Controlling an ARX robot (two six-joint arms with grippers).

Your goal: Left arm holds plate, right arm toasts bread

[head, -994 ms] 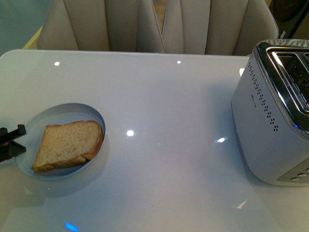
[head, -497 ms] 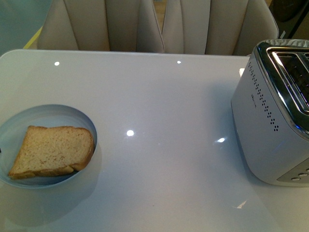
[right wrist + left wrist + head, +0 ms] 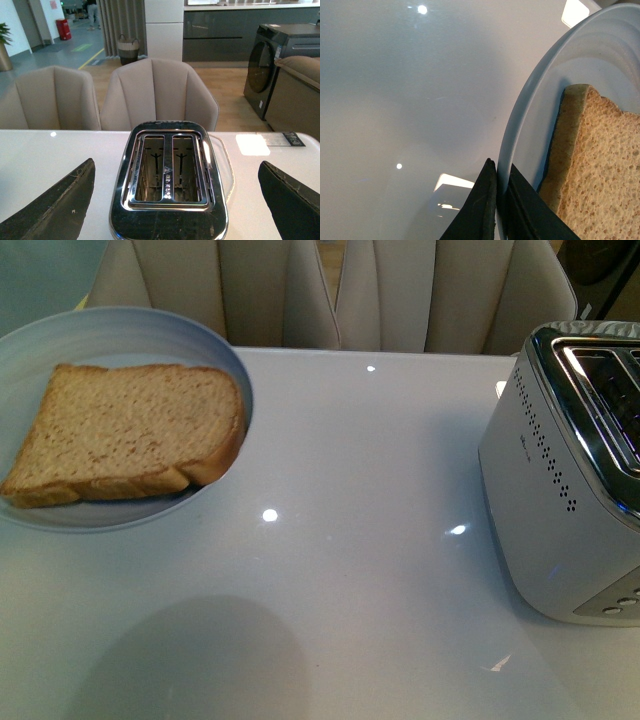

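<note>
White and glossy, the table is spread across the front view, with lights reflected in it as small bright spots; two pale upholstered chairs are set along its far edge. At the left of that view the plate, round, shallow and bluish-white, is held clear of the tabletop, its outline overlapping the far table edge and the chair backs; a soft round shadow is cast on the table nearer the camera, well apart from it. One bread slice is carried in the plate, lying flat, light brown with a darker crust; most of the plate's floor is covered by it. In the left wrist view the left gripper is seen closed on the plate's rim, one black finger pressed against the outside and the other against the inside; the crust of the slice is just beside the inner finger. At the right of the table a white toaster with a chrome top is stood; its two slots are shown empty in the right wrist view, with only wire guides inside. The right gripper is held with its fingers spread wide and nothing is gripped between them; the toaster is framed in the gap. Beyond the chairs a dark washing machine is visible.
</note>
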